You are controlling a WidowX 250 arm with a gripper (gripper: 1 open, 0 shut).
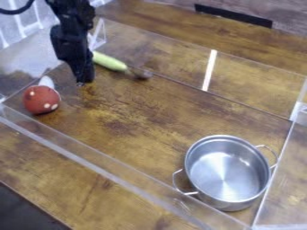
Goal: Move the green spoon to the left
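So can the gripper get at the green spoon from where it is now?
Probably yes. The gripper, jaws shut, hangs just left of the green spoon with only bare table around. The mushroom toy lies apart, nearer the camera, out of the way.

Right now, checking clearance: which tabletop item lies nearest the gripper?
The green spoon, beside the gripper; the mushroom toy and steel pot lie farther off.

No text, label, brand, number or sign can be read anywhere in the view.
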